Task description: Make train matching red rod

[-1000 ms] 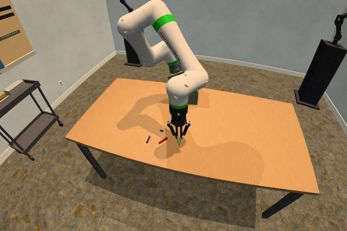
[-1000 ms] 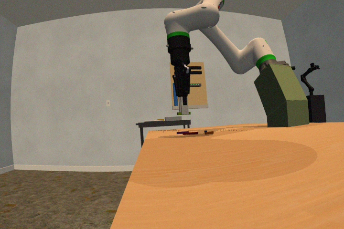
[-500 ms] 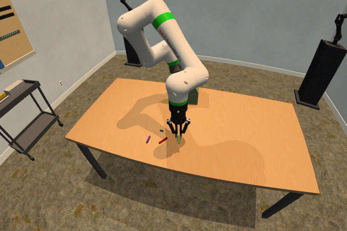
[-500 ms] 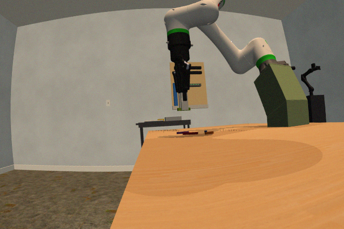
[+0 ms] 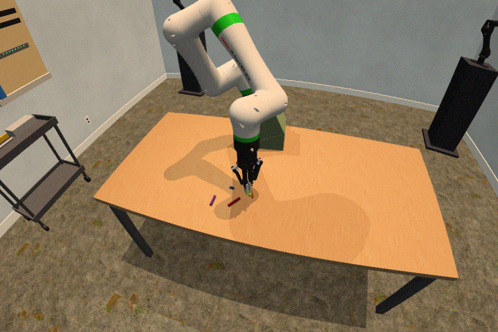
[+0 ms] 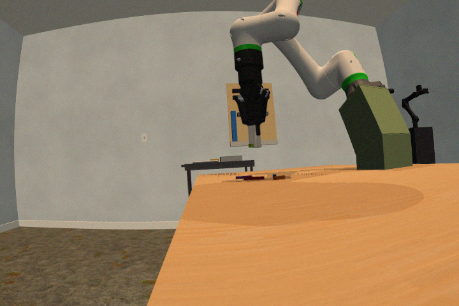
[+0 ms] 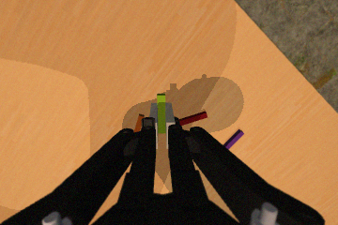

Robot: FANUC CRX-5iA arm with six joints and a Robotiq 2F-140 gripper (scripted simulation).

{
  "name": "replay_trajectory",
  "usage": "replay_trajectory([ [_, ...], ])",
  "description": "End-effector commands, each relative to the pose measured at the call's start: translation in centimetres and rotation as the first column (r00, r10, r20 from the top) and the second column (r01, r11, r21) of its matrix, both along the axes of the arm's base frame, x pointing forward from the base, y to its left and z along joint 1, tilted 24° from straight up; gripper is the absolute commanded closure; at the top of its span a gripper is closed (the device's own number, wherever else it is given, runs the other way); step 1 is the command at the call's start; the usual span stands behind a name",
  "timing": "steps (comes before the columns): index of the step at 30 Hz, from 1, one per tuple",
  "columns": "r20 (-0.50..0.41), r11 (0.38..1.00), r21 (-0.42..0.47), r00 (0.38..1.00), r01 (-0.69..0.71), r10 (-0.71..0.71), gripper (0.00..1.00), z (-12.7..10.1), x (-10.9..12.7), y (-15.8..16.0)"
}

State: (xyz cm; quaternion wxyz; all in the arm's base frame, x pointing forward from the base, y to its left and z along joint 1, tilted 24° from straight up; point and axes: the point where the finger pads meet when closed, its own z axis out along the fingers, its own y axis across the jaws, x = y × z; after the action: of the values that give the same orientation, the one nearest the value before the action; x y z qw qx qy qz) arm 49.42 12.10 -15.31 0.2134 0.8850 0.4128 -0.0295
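Note:
My gripper (image 5: 248,190) (image 6: 254,140) (image 7: 161,112) is shut on the lime rod (image 5: 250,194) (image 6: 250,145) (image 7: 161,109) and holds it level, well above the table. The orange rod (image 5: 252,195) (image 6: 280,176) (image 7: 139,123) lies on the table, partly behind the fingers in the wrist view. The red rod (image 5: 234,201) (image 6: 255,177) (image 7: 194,118) lies at a slant, apart from the orange one. The purple rod (image 5: 212,200) (image 6: 238,177) (image 7: 235,139) lies apart on the far side of the red rod. The small blue rod (image 5: 232,187) (image 6: 274,175) lies behind the red rod; the gripper hides it in the wrist view.
The wooden table (image 5: 335,172) (image 6: 309,252) (image 7: 31,103) has its front edge beyond the red and purple rods. The green robot base (image 5: 274,133) (image 6: 378,133) stands at the back. A dark cart (image 5: 34,168) stands off the table's left side.

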Motion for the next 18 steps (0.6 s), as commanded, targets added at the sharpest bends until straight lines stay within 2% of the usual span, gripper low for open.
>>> replay_trajectory([
  [1,-0.07,0.988,-0.004,0.986,-0.152,0.151,0.97,0.7,-1.3,-1.8],
  [7,-0.146,0.948,-0.008,0.939,-0.317,0.312,0.97,1.4,-2.9,-3.9],
  [9,-0.146,0.948,-0.008,0.939,-0.317,0.312,0.97,1.4,-2.9,-3.9],
  [10,-0.183,0.919,-0.005,0.904,-0.394,0.386,0.97,1.7,-3.8,-5.0],
  [18,-0.275,0.814,0.018,0.78,-0.581,0.563,0.97,2.3,-6.1,-7.6],
])
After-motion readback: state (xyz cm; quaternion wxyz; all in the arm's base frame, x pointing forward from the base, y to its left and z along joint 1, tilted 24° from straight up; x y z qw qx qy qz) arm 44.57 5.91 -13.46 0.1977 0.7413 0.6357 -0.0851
